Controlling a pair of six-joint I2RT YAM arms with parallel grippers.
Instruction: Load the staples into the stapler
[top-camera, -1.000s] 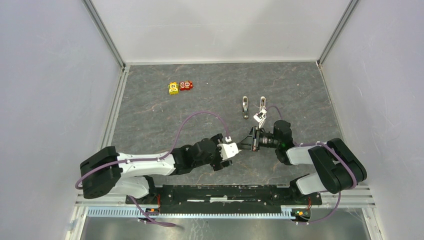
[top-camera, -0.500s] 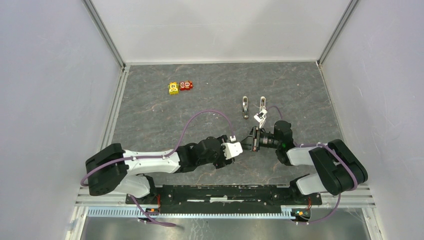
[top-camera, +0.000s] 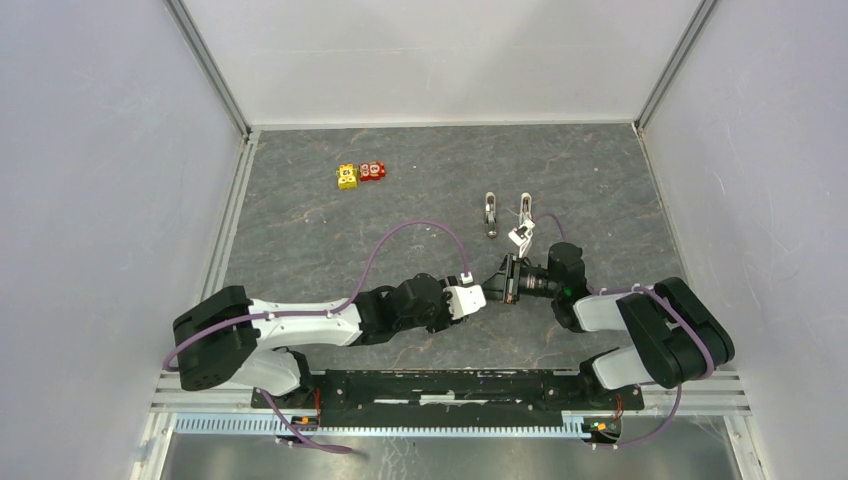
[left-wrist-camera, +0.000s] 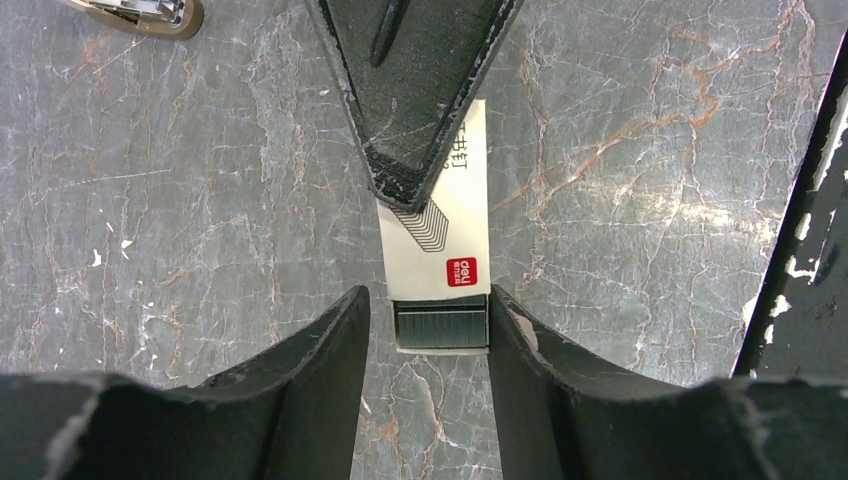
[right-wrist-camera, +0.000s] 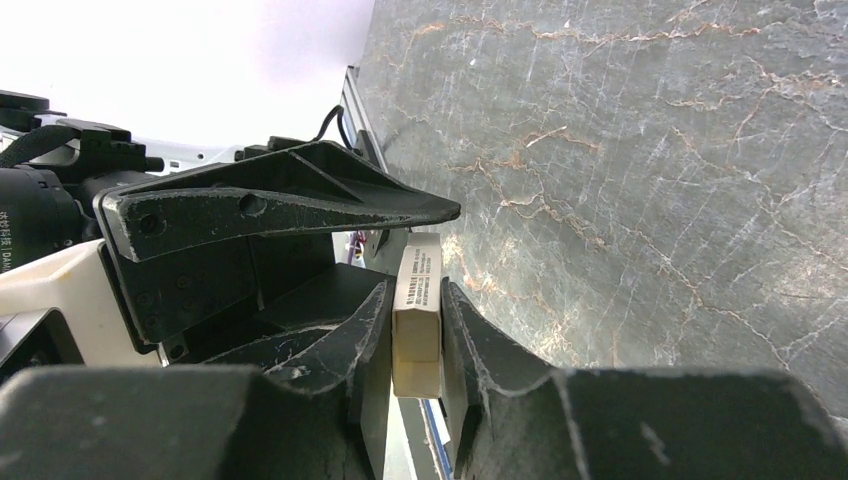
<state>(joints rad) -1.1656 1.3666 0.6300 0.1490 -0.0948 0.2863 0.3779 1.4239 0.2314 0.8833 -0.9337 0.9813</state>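
A small cream staple box hangs above the table, and my right gripper is shut on its flat sides. Its open end faces my left gripper. A grey block of staples shows in that open end, between the left jaws. The right-hand finger touches the block and the left-hand one stands a small gap off, so the gripper is open. Both grippers meet at mid-table. The stapler lies on the table beyond them, and its end shows in the left wrist view.
A second small grey and cream piece lies just right of the stapler. Yellow and red toy blocks sit at the far left of the grey marble table. White walls enclose the table on three sides.
My left arm has reached right to the box held by the right gripper. Its jaws have narrowed around the staples. The right arm and box have stayed still.
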